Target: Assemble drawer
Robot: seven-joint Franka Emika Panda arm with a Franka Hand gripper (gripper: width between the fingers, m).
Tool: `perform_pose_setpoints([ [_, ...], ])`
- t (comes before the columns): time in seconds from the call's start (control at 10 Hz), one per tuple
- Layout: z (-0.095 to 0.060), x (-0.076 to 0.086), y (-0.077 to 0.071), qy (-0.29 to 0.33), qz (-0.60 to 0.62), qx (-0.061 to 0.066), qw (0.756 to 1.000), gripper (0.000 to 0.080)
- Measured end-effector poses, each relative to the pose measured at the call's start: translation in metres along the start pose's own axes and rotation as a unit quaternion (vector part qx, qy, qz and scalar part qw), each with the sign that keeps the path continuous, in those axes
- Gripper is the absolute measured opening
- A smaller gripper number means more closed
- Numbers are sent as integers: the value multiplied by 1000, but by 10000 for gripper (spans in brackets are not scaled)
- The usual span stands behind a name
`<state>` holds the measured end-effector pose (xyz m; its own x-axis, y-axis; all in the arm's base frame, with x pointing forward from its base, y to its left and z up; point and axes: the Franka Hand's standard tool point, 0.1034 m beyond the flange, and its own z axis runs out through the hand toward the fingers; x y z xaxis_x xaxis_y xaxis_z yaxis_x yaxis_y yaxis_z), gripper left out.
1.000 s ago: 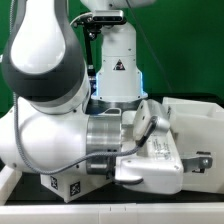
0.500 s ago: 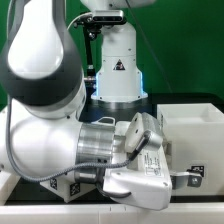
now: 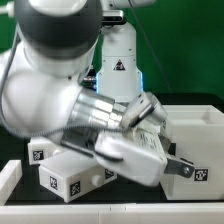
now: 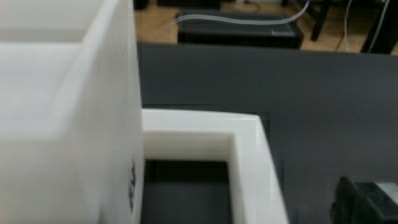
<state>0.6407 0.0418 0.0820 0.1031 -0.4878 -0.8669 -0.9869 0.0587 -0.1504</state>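
The large white open-topped casing (image 3: 196, 122) of the drawer stands at the exterior view's right. Two smaller white tagged trays (image 3: 68, 181) (image 3: 42, 151) lie at the lower left, partly behind my arm. My gripper (image 3: 188, 171) hangs low in front of the casing, jaws wide apart, and I see nothing between them. In the wrist view a tall white wall (image 4: 71, 110) fills one side. A white tray rim (image 4: 251, 160) runs beside it, around a dark hollow. One black fingertip (image 4: 370, 202) shows just outside that rim; the other finger is hidden.
The arm's bulky white links (image 3: 50, 80) block most of the exterior view. The robot's base (image 3: 118, 70) stands at the back against a green wall. Black table top (image 4: 302, 80) stretches beyond the tray rim, with a cable (image 4: 249, 18) and dark equipment at its far edge.
The arm has moved, uncovering the two tagged trays at the lower left. The gripper head has tilted and shifted toward the exterior view's left, its jaws staying wide.
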Motion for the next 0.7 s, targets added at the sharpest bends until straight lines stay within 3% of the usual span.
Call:
perform_pose_setpoints([
  [0.2, -3, -2, -2, 43, -11, 8, 999, 649],
  [0.7, -2, 1, 0, 44, -10, 7, 999, 649],
])
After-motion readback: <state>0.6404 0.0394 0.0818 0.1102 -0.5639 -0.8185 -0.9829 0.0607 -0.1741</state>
